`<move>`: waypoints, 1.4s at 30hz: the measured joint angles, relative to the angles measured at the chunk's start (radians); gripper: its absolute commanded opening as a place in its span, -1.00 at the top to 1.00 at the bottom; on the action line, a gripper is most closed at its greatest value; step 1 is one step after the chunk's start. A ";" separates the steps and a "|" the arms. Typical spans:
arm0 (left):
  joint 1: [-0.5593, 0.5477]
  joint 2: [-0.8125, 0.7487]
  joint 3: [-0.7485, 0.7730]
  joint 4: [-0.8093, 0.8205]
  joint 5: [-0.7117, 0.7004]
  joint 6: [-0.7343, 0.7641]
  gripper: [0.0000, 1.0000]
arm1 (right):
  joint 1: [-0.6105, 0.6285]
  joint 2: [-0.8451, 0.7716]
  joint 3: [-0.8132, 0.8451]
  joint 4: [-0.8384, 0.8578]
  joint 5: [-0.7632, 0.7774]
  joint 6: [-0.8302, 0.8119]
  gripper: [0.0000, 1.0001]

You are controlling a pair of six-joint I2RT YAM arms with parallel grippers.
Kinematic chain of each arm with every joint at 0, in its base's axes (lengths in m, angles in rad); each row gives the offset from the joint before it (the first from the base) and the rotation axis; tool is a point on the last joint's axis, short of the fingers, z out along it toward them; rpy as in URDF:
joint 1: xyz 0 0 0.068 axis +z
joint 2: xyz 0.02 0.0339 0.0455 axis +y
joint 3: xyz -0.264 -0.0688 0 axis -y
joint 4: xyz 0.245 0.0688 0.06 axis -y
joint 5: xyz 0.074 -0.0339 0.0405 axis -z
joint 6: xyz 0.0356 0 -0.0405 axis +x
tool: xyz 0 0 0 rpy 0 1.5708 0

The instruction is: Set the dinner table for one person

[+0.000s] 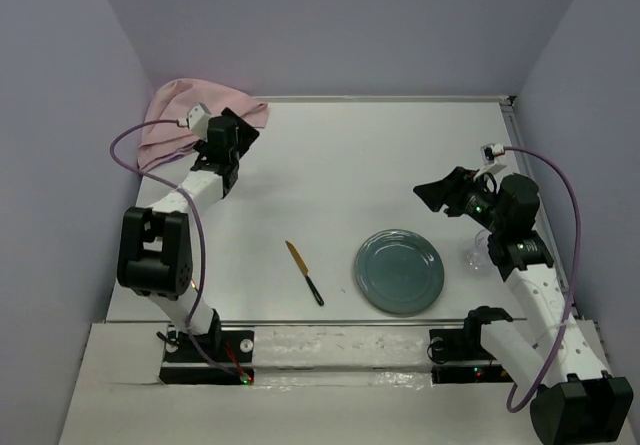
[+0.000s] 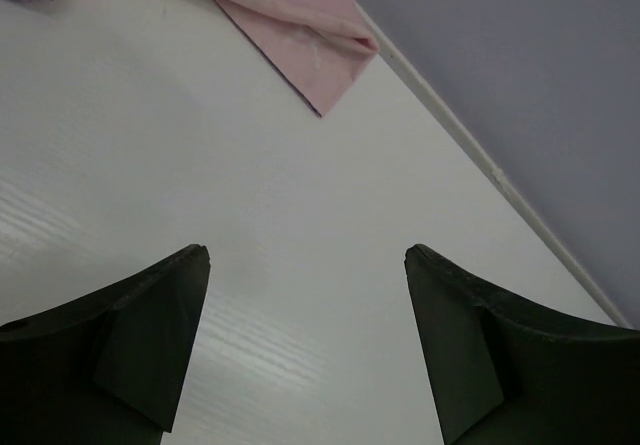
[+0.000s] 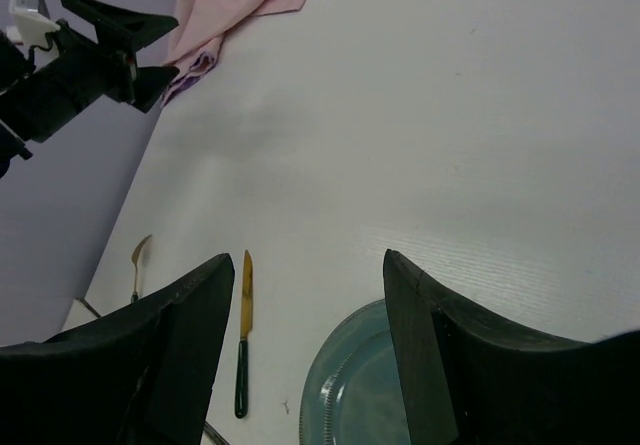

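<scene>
I count the plate (image 1: 399,270) and knife (image 1: 304,271) down on the tabletop (image 1: 340,165); the pink cloth (image 1: 185,115) (bunched, far left) looks unplaced. Left gripper (image 2: 308,255) and right gripper (image 3: 310,260): fingers spread, empty.

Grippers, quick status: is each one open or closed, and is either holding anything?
Left gripper: open, holding nothing.
Right gripper: open, holding nothing.
</scene>
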State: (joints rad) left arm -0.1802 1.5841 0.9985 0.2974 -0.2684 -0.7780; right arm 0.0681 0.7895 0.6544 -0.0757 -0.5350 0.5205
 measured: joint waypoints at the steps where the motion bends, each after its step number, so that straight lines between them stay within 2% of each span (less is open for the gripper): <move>1: 0.009 0.035 0.036 0.000 -0.007 -0.009 -0.79 | 0.002 0.002 0.000 0.002 -0.001 0.000 -0.34; 10: 0.092 0.366 0.382 -0.061 -0.047 -0.063 -0.78 | 0.032 0.065 0.000 0.017 -0.005 0.000 -0.31; 15: 0.133 0.557 0.518 -0.123 -0.045 -0.093 -0.78 | 0.062 0.117 0.000 0.031 -0.008 -0.001 -0.25; 19: 0.156 0.645 0.570 -0.145 -0.039 -0.122 -0.76 | 0.141 0.167 0.000 0.042 -0.001 -0.008 -0.28; 27: 0.171 0.708 0.672 -0.135 -0.018 -0.187 -0.75 | 0.303 0.327 0.019 0.061 0.013 -0.023 -0.28; 30: 0.171 0.752 0.719 -0.128 -0.009 -0.211 -0.60 | 0.327 0.360 0.040 0.063 0.020 -0.027 -0.28; 32: 0.171 0.774 0.750 -0.129 -0.001 -0.220 -0.42 | 0.332 0.377 0.056 0.074 0.024 -0.029 -0.28; 37: 0.183 0.823 0.810 -0.120 0.009 -0.238 -0.35 | 0.333 0.409 0.082 0.093 0.036 -0.032 -0.28; 40: 0.194 0.829 0.818 -0.121 0.007 -0.237 -0.19 | 0.335 0.430 0.089 0.101 0.042 -0.033 -0.28; 42: 0.199 0.838 0.832 -0.123 0.006 -0.234 -0.19 | 0.339 0.445 0.091 0.107 0.046 -0.033 -0.28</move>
State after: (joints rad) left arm 0.0185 2.4218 1.8309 0.1741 -0.2626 -1.0122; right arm 0.4068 1.2343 0.7452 0.0311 -0.4892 0.4873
